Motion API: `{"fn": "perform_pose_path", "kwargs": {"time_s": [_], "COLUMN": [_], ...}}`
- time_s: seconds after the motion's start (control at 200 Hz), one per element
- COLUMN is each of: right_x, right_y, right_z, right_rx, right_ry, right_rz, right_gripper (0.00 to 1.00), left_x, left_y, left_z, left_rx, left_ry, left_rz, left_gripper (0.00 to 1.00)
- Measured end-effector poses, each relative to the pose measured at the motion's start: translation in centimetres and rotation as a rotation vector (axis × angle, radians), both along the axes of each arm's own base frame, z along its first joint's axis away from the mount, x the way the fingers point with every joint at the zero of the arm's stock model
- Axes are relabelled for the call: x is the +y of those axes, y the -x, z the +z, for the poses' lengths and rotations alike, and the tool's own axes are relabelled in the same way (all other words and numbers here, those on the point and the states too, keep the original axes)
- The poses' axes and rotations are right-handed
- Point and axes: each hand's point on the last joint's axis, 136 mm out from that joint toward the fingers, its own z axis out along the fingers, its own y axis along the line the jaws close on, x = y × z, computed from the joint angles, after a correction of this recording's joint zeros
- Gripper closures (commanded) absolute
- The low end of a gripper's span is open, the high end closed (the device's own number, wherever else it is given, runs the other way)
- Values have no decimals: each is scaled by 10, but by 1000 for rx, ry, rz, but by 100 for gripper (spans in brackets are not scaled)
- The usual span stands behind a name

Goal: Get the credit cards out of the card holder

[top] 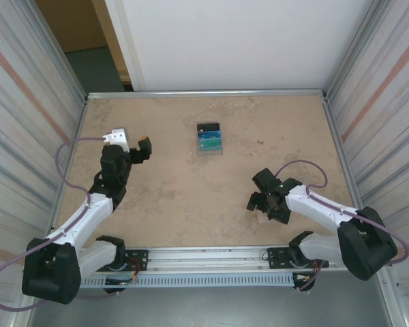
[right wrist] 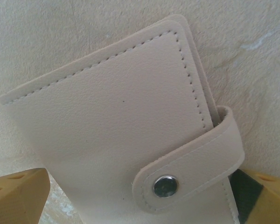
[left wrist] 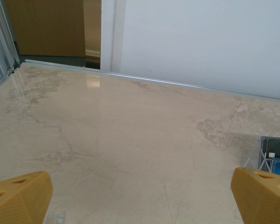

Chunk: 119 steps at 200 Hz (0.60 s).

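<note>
card holder point(right wrist: 116, 135) is seen snapped shut between the wide-open right jaws; left jaws open too, nothing held; tab point(right wrist: 198, 170) should be peeled up first, body pinned

Robot lab cell — ribbed panel walls point(top: 27, 102) enclosing a table point(top: 191, 197).

table point(top: 191, 197): beige marbled | on it: closed card holder point(right wrist: 130, 140), black-blue-teal pile point(top: 208, 138) mid-far

my table point(top: 191, 197) is sandy and blotchy, with a shiny metal edge point(left wrist: 177, 82) at the far side. behind it stands a big white wall point(top: 238, 41). stripy walls point(top: 20, 102) close in both sides. a brown board point(top: 71, 24) shows at the far left.
</note>
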Motion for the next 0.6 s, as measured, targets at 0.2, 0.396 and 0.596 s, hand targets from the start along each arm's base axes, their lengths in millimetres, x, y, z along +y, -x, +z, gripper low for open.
{"fn": "perform_pose_path", "kwargs": {"time_s": [0.2, 0.396, 0.596], "right_x": [15, 28, 41], "right_y": [-1, -7, -12], "right_z": [-1, 1, 5], "right_rx": [25, -2, -50], "right_ry": [36, 20, -4], "right_rz": [73, 128, 190], "right_gripper": [18, 31, 34], "left_x": [-1, -2, -6], "left_y": [-1, -4, -2], "left_z": [5, 10, 4], "left_rx": [14, 13, 44], "left_ry": [12, 35, 78], "left_rz": [1, 2, -6], "left_gripper": [1, 1, 1]}}
